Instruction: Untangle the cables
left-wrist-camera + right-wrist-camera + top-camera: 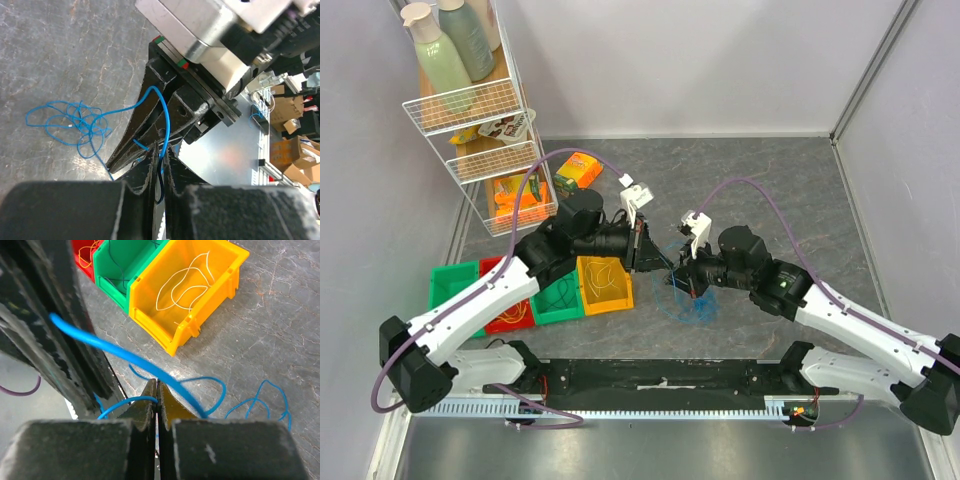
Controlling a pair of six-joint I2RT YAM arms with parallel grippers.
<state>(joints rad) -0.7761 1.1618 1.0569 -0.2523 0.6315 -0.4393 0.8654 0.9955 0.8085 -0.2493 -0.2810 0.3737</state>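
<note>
A loose tangle of blue cable [692, 305] lies on the grey table in front of the right arm, and it also shows in the left wrist view [75, 125]. One strand rises from it to both grippers, which meet tip to tip above the table. My right gripper [158, 382] is shut on the blue strand [125, 402]. My left gripper [162, 147] has its jaws shut, and the strand's end [165, 115] hangs loosely by them. A white cable [185, 287] lies in the yellow bin [150, 322].
Left of the grippers stand a yellow bin [603, 285], a green bin [557, 297], a red bin [505, 300] and another green bin [455, 285]. A white wire rack [480, 120] with bottles fills the back left. An orange packet [578, 170] lies beside it.
</note>
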